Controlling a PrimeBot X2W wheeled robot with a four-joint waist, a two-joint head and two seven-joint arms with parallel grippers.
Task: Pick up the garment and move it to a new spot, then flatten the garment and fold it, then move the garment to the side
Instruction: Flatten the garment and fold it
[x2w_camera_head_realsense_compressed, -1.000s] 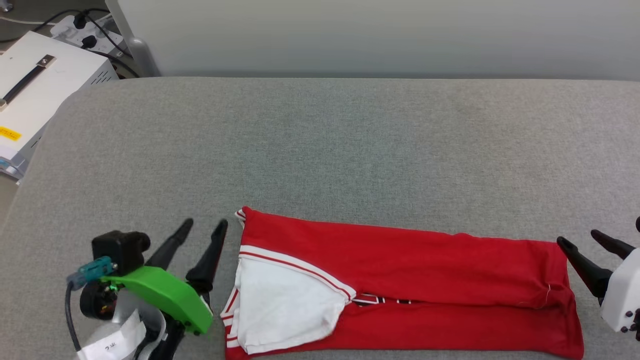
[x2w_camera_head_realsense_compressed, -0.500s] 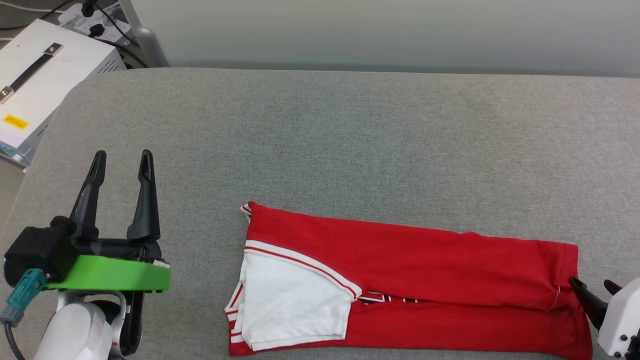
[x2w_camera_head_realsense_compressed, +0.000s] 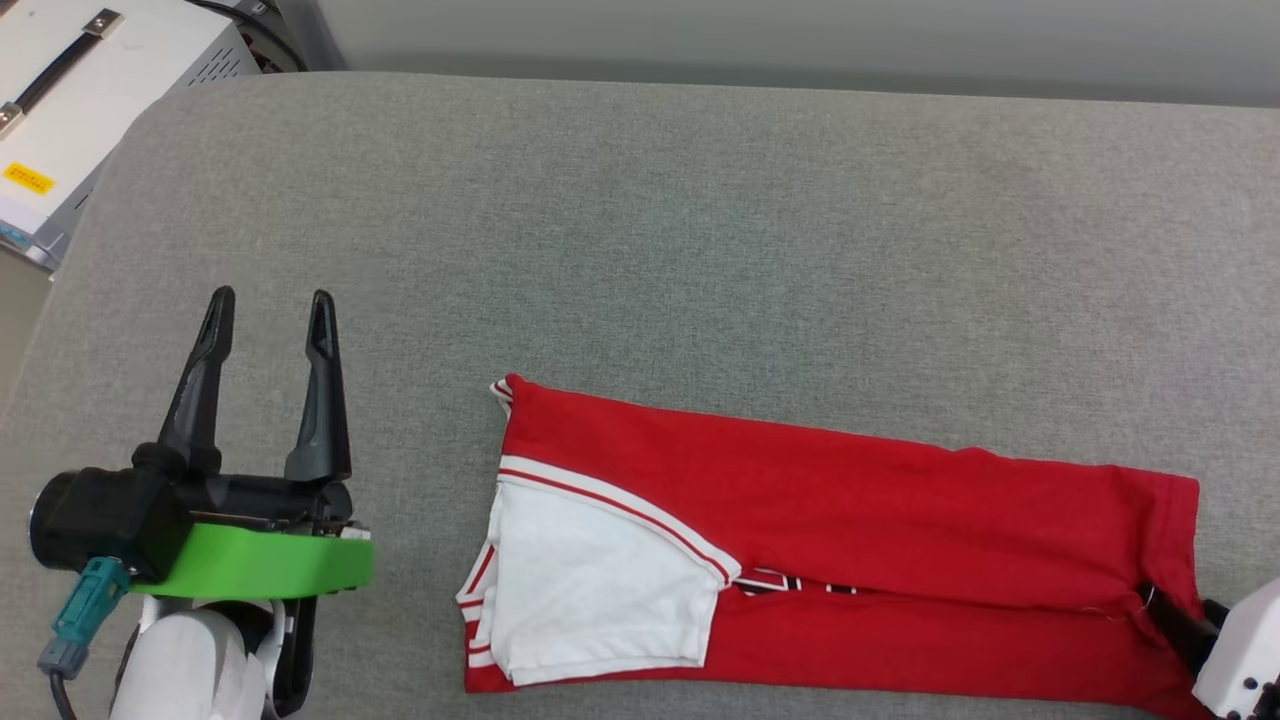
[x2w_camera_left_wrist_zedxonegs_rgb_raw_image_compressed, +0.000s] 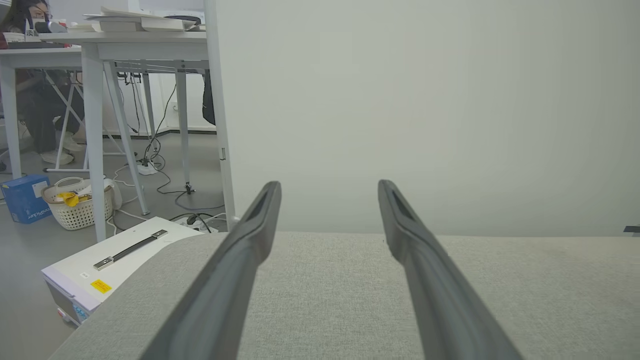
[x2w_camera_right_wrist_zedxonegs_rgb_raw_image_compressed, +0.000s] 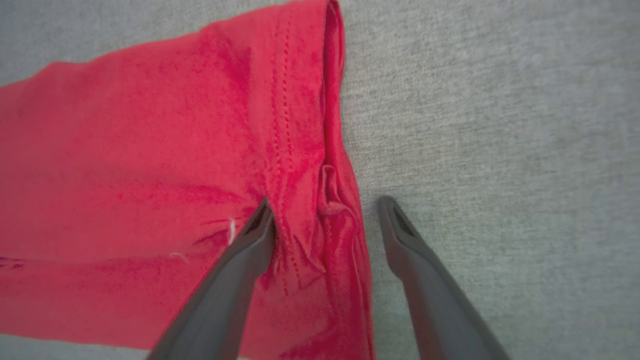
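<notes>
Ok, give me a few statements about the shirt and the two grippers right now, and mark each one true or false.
1. The garment lies folded into a long strip on the grey surface. True.
2. The left gripper is shut on the white sleeve. False: it is open and apart from the cloth, over bare surface to its left.
3. The right gripper is open, one finger over the red cloth and the other over the surface beside the hem. True.
4. The white sleeve lies at the end by the right gripper. False: it lies at the end toward the left gripper.
5. A white box with a black handle stands beyond the surface's far left corner. True.
</notes>
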